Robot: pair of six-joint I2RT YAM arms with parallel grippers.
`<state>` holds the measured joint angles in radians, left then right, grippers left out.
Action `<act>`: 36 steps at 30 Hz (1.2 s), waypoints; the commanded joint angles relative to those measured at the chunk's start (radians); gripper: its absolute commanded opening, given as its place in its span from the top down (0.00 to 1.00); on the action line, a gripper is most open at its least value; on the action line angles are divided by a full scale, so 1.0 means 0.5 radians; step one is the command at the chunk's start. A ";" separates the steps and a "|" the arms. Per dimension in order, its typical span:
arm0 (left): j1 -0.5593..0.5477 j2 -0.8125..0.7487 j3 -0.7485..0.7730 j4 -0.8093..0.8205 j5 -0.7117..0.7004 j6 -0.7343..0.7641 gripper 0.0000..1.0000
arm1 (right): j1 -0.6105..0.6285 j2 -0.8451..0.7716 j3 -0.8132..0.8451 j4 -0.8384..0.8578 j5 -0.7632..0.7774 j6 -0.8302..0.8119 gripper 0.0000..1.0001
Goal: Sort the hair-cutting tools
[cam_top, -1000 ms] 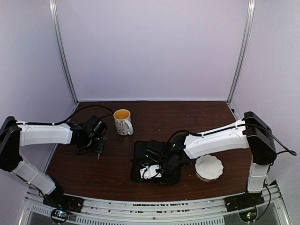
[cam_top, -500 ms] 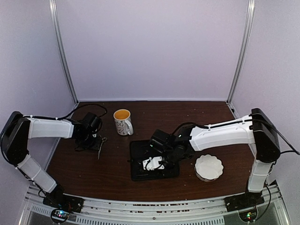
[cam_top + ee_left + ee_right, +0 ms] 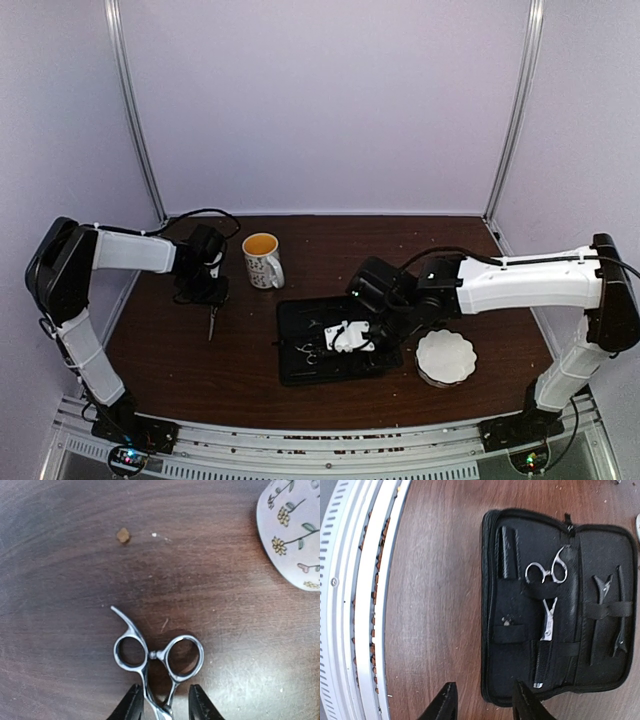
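Note:
One pair of silver scissors (image 3: 158, 655) lies flat on the wooden table, ring handles toward the mug. My left gripper (image 3: 162, 707) is open, its fingers (image 3: 131, 706) either side of the shanks just below the rings; I cannot tell if they touch. In the top view the scissors (image 3: 213, 318) lie by that gripper (image 3: 205, 292). A second pair of scissors (image 3: 547, 595) is strapped in the open black case (image 3: 515, 645), with two thin black clips (image 3: 602, 587) (image 3: 620, 611) beside it. My right gripper (image 3: 485, 705) is open and empty above the case's near edge.
The white patterned mug (image 3: 262, 260) stands just right of the left gripper and shows in the left wrist view (image 3: 292, 535). A white scalloped dish (image 3: 446, 357) sits right of the case (image 3: 300, 365). The metal front rail (image 3: 355, 605) runs along the table edge.
The right arm has swung right and lifted, uncovering most of the case. The left arm has shifted back toward the mug, staying over the scissors on the table.

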<state>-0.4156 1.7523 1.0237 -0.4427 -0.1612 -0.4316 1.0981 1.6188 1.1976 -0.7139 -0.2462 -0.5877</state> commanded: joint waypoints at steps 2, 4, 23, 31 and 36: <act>0.010 0.068 0.057 -0.027 -0.003 -0.003 0.66 | -0.029 -0.098 -0.077 0.052 0.016 0.033 0.61; 0.009 0.076 0.050 -0.043 -0.021 -0.020 0.67 | -0.035 -0.102 -0.076 0.061 0.012 0.034 0.61; -0.003 -0.050 -0.279 -0.059 0.068 -0.141 0.68 | -0.045 -0.102 -0.067 0.073 0.017 0.028 0.61; -0.053 -0.112 -0.350 -0.066 0.113 -0.176 0.76 | -0.043 -0.080 -0.041 0.063 -0.005 0.024 0.61; -0.073 -0.125 -0.350 -0.114 0.211 -0.121 0.88 | -0.045 -0.089 -0.041 0.057 0.006 0.024 0.61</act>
<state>-0.4332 1.6798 0.8825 -0.4068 -0.1352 -0.5037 1.0809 1.5970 1.1625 -0.6846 -0.2466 -0.5770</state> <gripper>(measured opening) 0.151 0.390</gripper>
